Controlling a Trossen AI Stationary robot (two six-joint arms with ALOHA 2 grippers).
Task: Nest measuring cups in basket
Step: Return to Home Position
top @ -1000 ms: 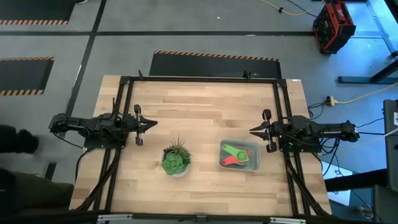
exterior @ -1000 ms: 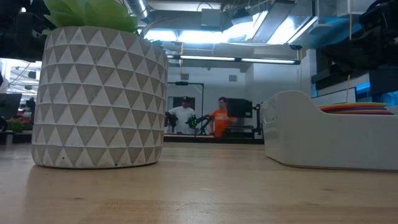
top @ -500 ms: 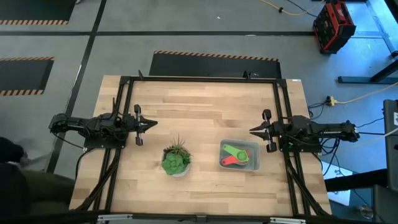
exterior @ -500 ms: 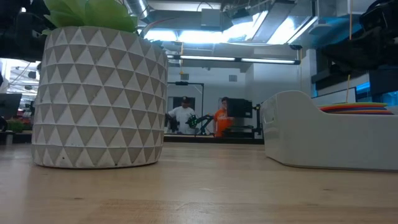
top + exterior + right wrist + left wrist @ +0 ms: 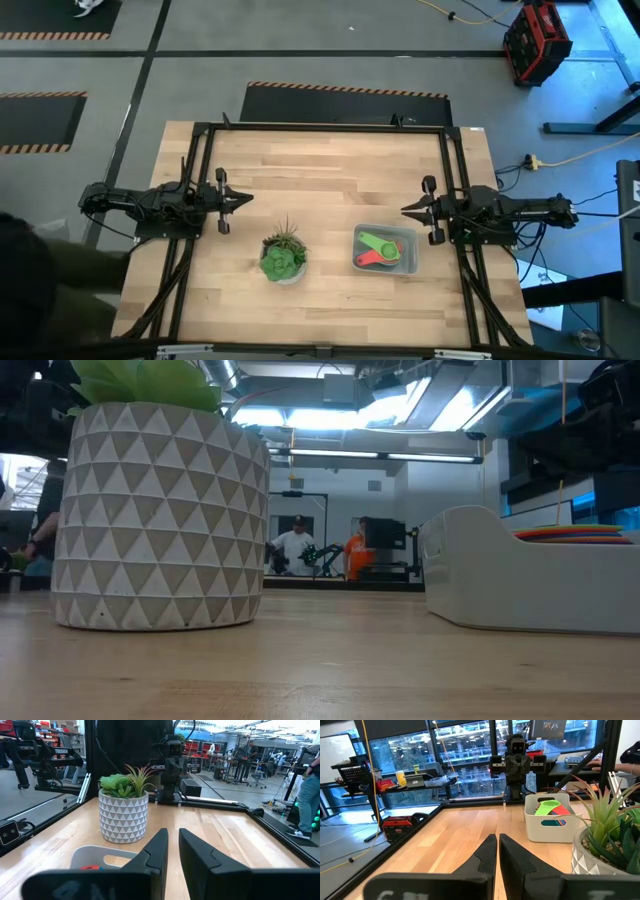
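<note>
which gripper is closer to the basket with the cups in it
Right. The right gripper sits just off the basket, at its far right corner. The left gripper is across the table, beyond the potted plant.

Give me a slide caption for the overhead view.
Measuring cups nested in basket beside potted plant; both arms parked at table edges.

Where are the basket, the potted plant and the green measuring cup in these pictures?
basket [image 5: 408, 263]: high view, right rim.
potted plant [image 5: 282, 259]: high view, its leaves.
green measuring cup [image 5: 377, 244]: high view, its bowl, lying on top in the basket.
</note>
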